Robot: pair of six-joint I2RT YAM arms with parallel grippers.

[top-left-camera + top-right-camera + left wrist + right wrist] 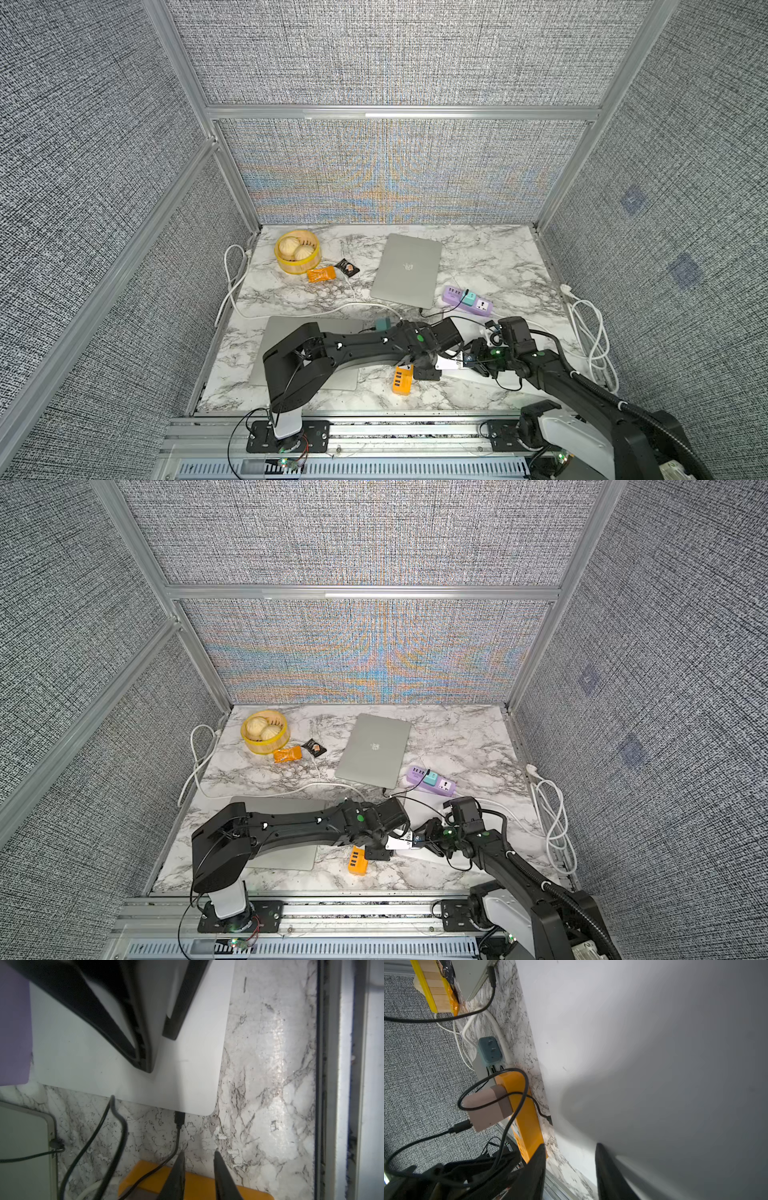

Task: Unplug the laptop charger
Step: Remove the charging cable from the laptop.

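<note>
Marble tabletop (478, 257) carried the white laptop (83, 1053), its black charger plug (179, 1118) seated in the edge. Left gripper (198, 1153) hovered narrowly parted, empty; right gripper (571, 1145) gaped wider, empty. Logo on the grey laptop (409, 266) was unreadable.

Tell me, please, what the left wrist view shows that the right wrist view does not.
Only the left wrist view shows the purple power strip. Only the right wrist view shows the teal adapter, the bamboo steamer and, clearly, the charger brick plugged into the orange power strip. Both show that strip, the white laptop and the black plug in its edge.
</note>
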